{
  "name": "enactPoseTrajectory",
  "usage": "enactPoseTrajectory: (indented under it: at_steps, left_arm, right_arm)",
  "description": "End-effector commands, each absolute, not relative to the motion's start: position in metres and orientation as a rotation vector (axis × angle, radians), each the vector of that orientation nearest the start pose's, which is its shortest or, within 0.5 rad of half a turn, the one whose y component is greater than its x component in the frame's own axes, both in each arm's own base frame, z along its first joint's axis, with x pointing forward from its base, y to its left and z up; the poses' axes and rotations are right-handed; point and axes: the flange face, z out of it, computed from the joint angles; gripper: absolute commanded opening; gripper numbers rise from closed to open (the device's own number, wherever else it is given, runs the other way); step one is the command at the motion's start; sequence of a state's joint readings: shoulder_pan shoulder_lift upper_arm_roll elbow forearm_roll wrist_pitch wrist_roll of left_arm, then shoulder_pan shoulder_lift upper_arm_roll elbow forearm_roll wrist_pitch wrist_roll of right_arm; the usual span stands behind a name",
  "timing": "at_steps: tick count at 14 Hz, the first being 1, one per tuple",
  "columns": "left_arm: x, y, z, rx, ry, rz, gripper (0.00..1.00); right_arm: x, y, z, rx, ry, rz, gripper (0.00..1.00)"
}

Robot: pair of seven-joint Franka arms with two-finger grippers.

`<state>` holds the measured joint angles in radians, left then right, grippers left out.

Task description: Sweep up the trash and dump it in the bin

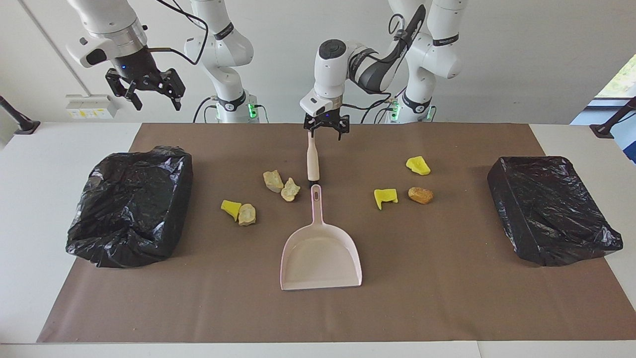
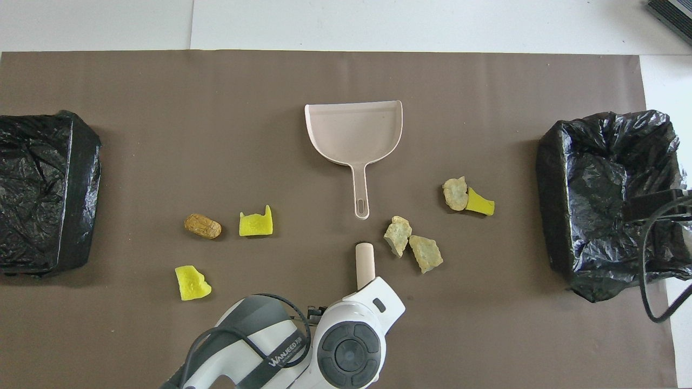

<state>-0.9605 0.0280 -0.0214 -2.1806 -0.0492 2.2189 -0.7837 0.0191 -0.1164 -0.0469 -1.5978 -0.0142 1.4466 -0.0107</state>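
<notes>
So the left gripper [image 1: 326,133] sits right over the thin end of the brush handle [image 1: 312,159], upper middle of the facing view, fingers spread open. Hard to say from here whether they actually touch the handle yet, but nothing is gripped. In the overhead view the arm covers most of the handle and only its thick end pokes out, bottom centre.

The right gripper [image 1: 149,94] waits up in the air at the upper left of the facing view, above the edge of the worktop [image 1: 30,209], fingers open too and empty.

The trash is all loose on the brown mat [image 1: 447,298], in the middle band of the frame: two pale lumps [image 1: 281,185] touching each other just beside the handle, a yellow wedge and a tan lump [image 1: 239,211] together a bit lower left of those, then right of centre a yellow piece [image 1: 385,197] with a brown lump [image 1: 420,195] near it and another yellow chunk [image 1: 418,165] above.

The pink dustpan [image 1: 321,256] lies flat in the centre, its handle pointing up at the brush. Black-bagged bins at mid left [image 1: 130,204] and mid right [image 1: 551,209].
</notes>
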Motion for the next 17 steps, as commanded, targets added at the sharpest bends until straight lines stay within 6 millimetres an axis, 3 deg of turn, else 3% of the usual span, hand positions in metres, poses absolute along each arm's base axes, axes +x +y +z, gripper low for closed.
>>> enactPoseTrajectory:
  at_steps: [1, 3, 5, 6, 10, 11, 14, 15, 17]
  left_arm:
    - [0.267, -0.465, 0.376, -3.181, 0.251, 0.046, 1.0]
    - [0.253, -0.47, 0.369, -3.185, 0.216, 0.053, 1.0]
    - [0.222, -0.478, 0.339, -3.154, 0.243, 0.082, 1.0]
    - [0.222, -0.479, 0.331, -3.162, 0.215, 0.074, 1.0]
    - [0.233, -0.475, 0.334, -3.168, 0.181, 0.07, 1.0]
    - [0.243, -0.472, 0.338, -3.178, 0.15, 0.063, 1.0]
    - [0.25, -0.468, 0.341, -3.182, 0.129, 0.06, 0.7]
    - [0.25, -0.467, 0.342, -3.178, 0.129, 0.064, 0.66]
    - [0.25, -0.467, 0.343, -3.179, 0.083, 0.065, 0.28]
  right_arm:
    - [0.498, -0.018, 0.666, -3.131, 0.013, 0.062, 1.0]
    - [0.498, -0.018, 0.665, -3.131, 0.013, 0.064, 1.0]
    - [0.498, -0.018, 0.666, -3.131, 0.013, 0.062, 1.0]
    - [0.498, -0.018, 0.665, -3.131, 0.013, 0.064, 1.0]
    - [0.498, -0.018, 0.666, -3.131, 0.013, 0.062, 1.0]
    - [0.498, -0.018, 0.666, -3.131, 0.015, 0.062, 1.0]
    - [0.498, -0.018, 0.666, -3.131, 0.013, 0.062, 1.0]
    - [0.498, -0.018, 0.665, -3.131, 0.013, 0.064, 1.0]
    - [0.498, -0.018, 0.666, -3.131, 0.013, 0.062, 1.0]
